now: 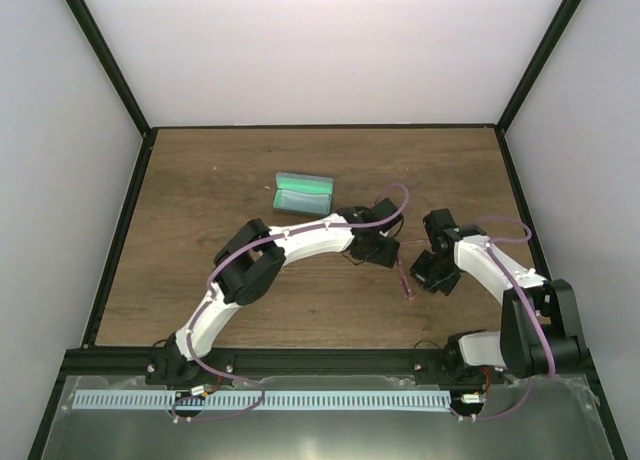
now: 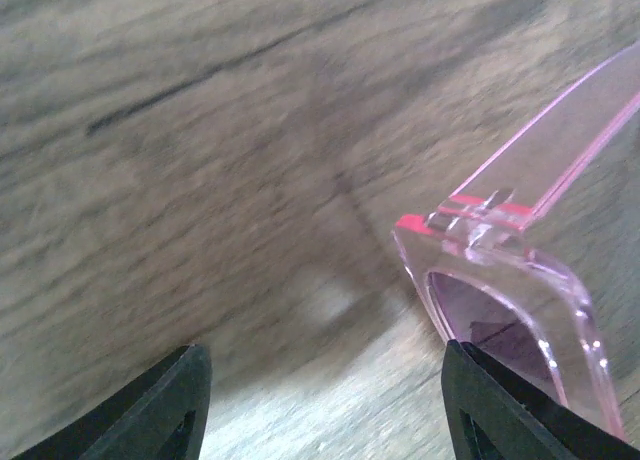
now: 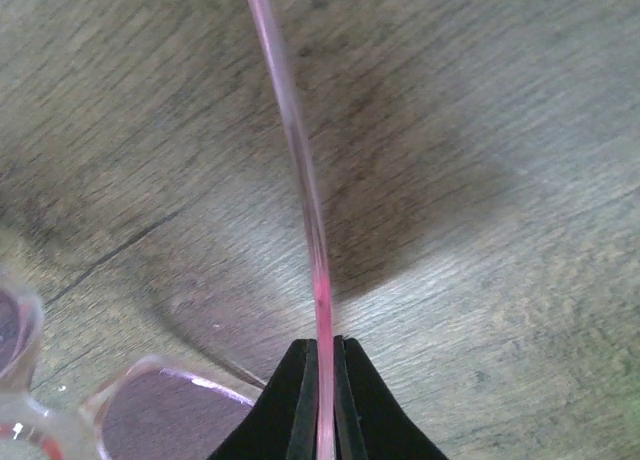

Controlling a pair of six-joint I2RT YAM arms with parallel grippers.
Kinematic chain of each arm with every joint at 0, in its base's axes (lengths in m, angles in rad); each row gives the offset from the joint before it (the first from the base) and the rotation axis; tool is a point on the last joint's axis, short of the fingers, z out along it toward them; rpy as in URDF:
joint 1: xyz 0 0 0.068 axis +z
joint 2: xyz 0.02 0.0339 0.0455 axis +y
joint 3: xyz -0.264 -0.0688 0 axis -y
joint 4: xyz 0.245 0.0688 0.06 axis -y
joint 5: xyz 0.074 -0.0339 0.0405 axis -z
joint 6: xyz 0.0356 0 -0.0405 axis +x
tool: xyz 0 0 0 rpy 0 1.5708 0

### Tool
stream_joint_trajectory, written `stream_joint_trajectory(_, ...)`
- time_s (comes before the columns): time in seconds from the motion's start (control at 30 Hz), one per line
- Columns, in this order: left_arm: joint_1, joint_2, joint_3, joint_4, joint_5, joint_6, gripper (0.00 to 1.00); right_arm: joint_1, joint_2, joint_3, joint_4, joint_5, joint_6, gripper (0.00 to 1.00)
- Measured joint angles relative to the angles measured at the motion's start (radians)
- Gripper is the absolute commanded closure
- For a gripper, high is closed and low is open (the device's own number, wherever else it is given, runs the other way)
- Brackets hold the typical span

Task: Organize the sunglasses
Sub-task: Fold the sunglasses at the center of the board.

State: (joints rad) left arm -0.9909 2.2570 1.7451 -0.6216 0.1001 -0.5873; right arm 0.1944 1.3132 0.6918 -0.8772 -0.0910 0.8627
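Note:
The pink translucent sunglasses [image 1: 403, 276] lie near the table's middle between both arms. My right gripper [image 3: 322, 352] is shut on one thin temple arm [image 3: 300, 180] of the sunglasses; a lens [image 3: 165, 410] shows at lower left. My left gripper [image 2: 325, 395] is open, low over the wood, with the frame corner and hinge [image 2: 480, 235] of the sunglasses just beside its right finger [image 2: 500, 410]. In the top view the left gripper [image 1: 380, 248] sits just left of the right gripper [image 1: 432, 270].
The grey-blue case [image 1: 303, 192] lies open, green inside showing, behind the left arm. Black frame posts and white walls enclose the wooden table [image 1: 200, 180]. A metal rail [image 1: 320, 400] runs along the near edge.

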Motion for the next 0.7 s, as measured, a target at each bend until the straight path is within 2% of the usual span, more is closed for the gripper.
stream_joint_trajectory(0.23,0.001,0.074,0.121,-0.026,-0.002,0.018,0.34,0.003,0.011,0.003,0.04,-0.036,-0.071,0.99)
stream_joint_trajectory(0.47,0.005,0.113,0.187,-0.045,0.009,0.028,0.33,0.058,0.06,0.026,0.105,-0.093,-0.126,0.97)
stream_joint_trajectory(0.53,0.006,0.115,0.191,-0.048,0.011,0.031,0.32,0.079,0.074,0.037,0.113,-0.097,-0.135,0.88)
stream_joint_trajectory(0.6,0.009,0.115,0.191,-0.05,0.017,0.034,0.32,0.092,0.083,0.046,0.114,-0.101,-0.144,0.73)
stream_joint_trajectory(0.7,0.012,0.115,0.189,-0.048,0.023,0.039,0.3,0.097,0.085,0.054,0.112,-0.105,-0.17,0.64)
